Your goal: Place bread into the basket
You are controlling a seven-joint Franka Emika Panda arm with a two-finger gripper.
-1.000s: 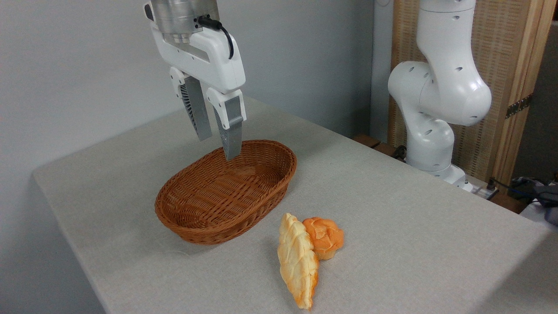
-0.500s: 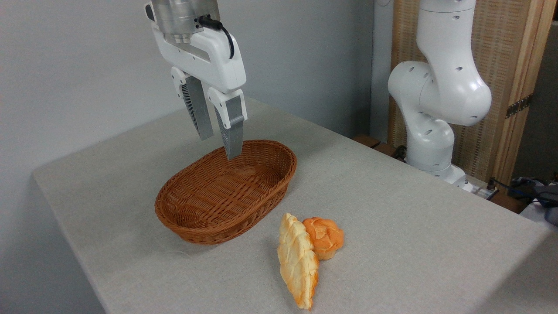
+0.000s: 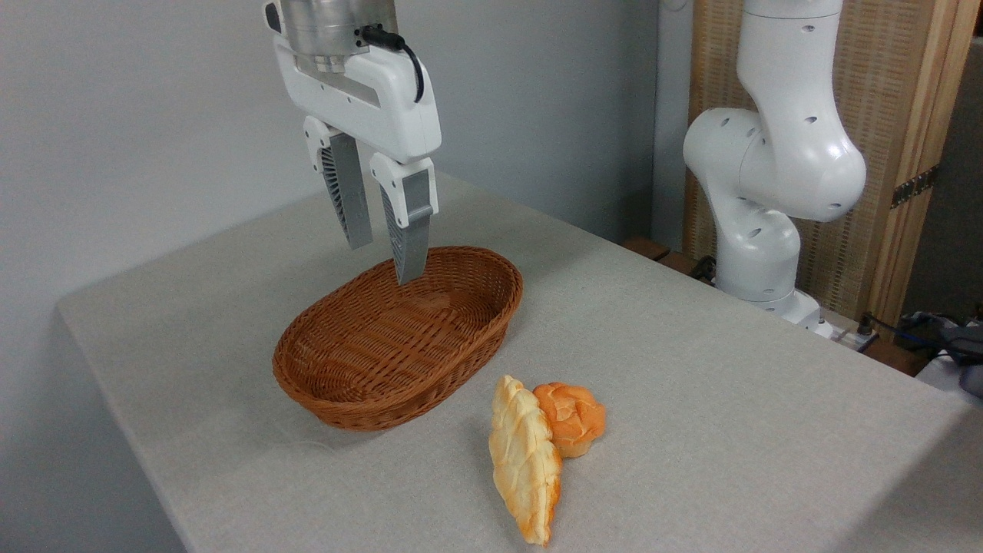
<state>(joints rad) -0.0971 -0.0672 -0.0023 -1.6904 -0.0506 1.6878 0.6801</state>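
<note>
While hanging above the far end of the basket, gripper pointing straight down, fingers apart with a clear gap between them and nothing held; nearer grey fingertip overlapping the basket's far rim in the picture, though whether over the rim or behind it cannot be told; ribbed side visible on the other finger; white gripper body above, with a black cable looping off the metal flange at the top edge.

Below, oval reddish-brown wicker, shallow, lying on the grey table with its long axis running from near left to far right; no contents inside.

Further toward the camera and to the right of the basket, bread flat on the table, well apart from the gripper and near but clear of the basket's rim; long, braided, pale cream with golden-orange edges, one tip toward the basket, the other toward the table's near edge. Touching its right side near the upper end, small round orange bun.

At the far right of the table, white robot arm rising from its base; behind it, wooden-framed woven panel; plain grey wall behind the rest.
</note>
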